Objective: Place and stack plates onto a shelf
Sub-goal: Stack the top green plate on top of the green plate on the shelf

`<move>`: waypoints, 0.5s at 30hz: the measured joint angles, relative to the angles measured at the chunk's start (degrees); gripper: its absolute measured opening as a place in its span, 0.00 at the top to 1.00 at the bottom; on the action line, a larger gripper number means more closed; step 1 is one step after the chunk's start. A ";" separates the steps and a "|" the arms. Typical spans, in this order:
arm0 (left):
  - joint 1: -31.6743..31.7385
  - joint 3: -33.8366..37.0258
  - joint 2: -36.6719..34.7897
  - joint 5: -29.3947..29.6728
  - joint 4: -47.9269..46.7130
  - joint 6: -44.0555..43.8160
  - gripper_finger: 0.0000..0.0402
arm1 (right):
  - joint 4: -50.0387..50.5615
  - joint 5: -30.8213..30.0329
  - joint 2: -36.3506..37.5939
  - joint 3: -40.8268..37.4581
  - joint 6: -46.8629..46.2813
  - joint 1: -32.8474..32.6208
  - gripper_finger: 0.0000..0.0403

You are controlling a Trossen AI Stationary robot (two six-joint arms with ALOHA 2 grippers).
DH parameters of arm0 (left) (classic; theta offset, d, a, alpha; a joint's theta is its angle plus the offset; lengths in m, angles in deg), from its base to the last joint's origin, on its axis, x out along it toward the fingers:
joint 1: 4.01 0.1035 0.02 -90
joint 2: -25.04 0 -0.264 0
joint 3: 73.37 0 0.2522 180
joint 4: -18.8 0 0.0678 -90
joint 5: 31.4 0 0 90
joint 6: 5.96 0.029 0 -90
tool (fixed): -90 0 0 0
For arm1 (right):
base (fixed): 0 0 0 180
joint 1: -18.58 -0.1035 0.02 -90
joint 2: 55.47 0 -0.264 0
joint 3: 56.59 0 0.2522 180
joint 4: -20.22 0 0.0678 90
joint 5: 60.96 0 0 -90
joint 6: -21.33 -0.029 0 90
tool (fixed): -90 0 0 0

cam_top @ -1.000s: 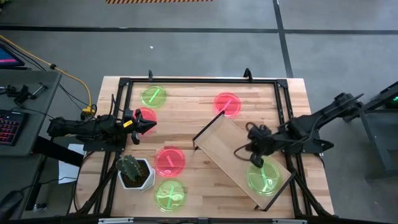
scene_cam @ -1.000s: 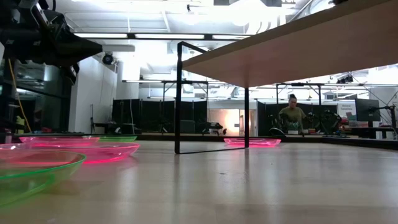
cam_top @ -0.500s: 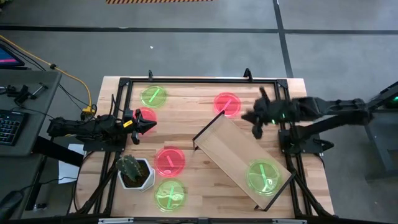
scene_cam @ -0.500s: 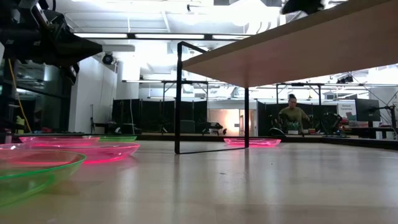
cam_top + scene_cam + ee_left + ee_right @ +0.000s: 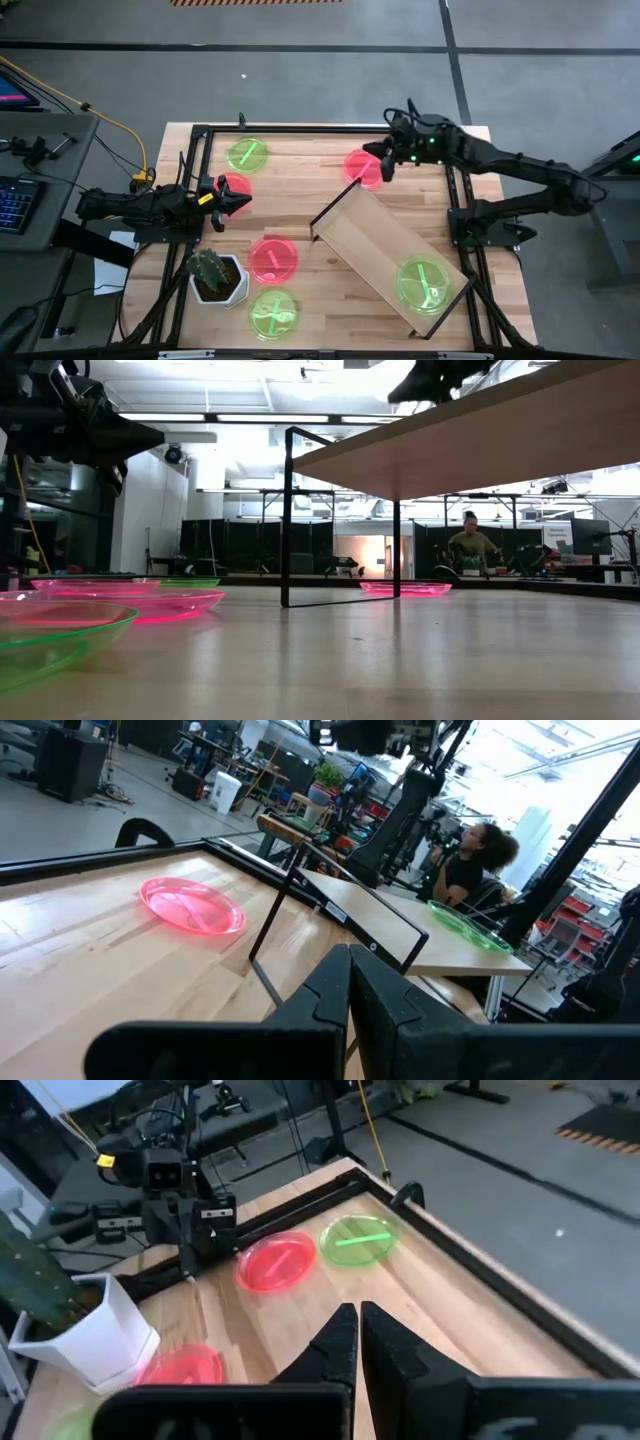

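Both grippers are shut and touch nothing. My right gripper (image 5: 381,167) (image 5: 355,1330) hangs high (image 5: 400,393) beside the far pink plate (image 5: 364,167), above the shelf's far end. The shelf (image 5: 372,245) lies slantwise on the table's right half, with one green plate (image 5: 425,285) lying flat on its near end. My left gripper (image 5: 243,204) (image 5: 350,982) waits in the air at the table's left, by a pink plate (image 5: 233,185). On the table also lie a green plate (image 5: 247,155), a pink plate (image 5: 272,258) and a green plate (image 5: 272,313).
A white pot with a cactus (image 5: 216,276) stands near the left-near corner, between the left arm and the near plates. A black frame (image 5: 320,130) runs along the table's edges. The shelf's dark open end frame (image 5: 287,515) stands on the tabletop. A person (image 5: 470,545) sits beyond the table.
My right gripper has risen from over the green plate on the shelf's near end and swung toward the table's far edge, ending beside the far pink plate. The green plate stays on the shelf. The left arm has kept still.
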 joint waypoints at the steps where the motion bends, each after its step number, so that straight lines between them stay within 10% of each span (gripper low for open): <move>1: 0.00 0.01 0.01 0.08 -0.02 0.00 1.00 | -2.42 0.17 -0.04 -1.92 -1.40 -0.01 1.00; 15: -0.03 0.01 0.02 1.89 3.33 -17.17 1.00 | -34.43 -2.21 12.29 -27.55 -20.70 -0.18 1.00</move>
